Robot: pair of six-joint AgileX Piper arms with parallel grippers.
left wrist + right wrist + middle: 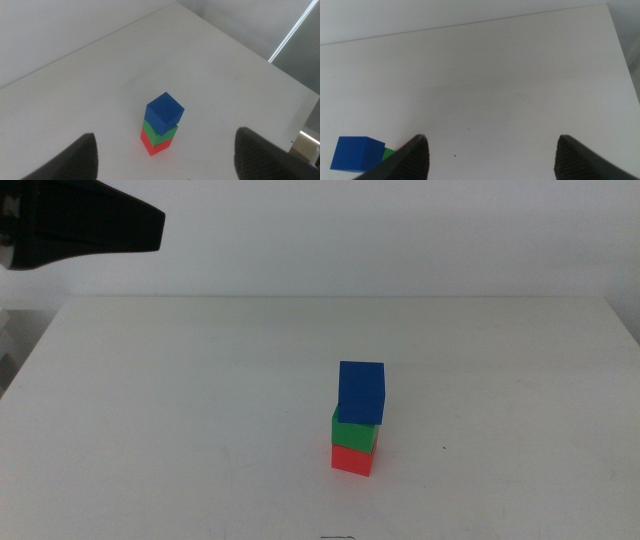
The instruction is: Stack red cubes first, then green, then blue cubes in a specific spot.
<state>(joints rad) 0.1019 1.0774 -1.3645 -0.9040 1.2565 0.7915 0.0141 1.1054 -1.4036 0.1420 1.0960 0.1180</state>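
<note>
A three-cube tower is seen at about 5 o'clock from the table's point(180, 400) centre: red cube point(352, 459) lowest, green cube point(355, 433) between, blue cube point(361, 392) on top, slightly twisted. The left gripper point(165, 152) is held high above, jaws wide apart, empty. The right gripper point(492, 155) is likewise spread and empty.

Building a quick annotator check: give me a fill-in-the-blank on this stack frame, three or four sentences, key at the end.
1. The blue cube sits on top of the ____ cube.
2. The bottom cube of the stack, resting on the white table, is ____.
3. The left gripper has its fingers ____, well apart, with nothing between them.
4. The number of cubes in the stack is ____.

Missing words: green; red; open; three
</note>
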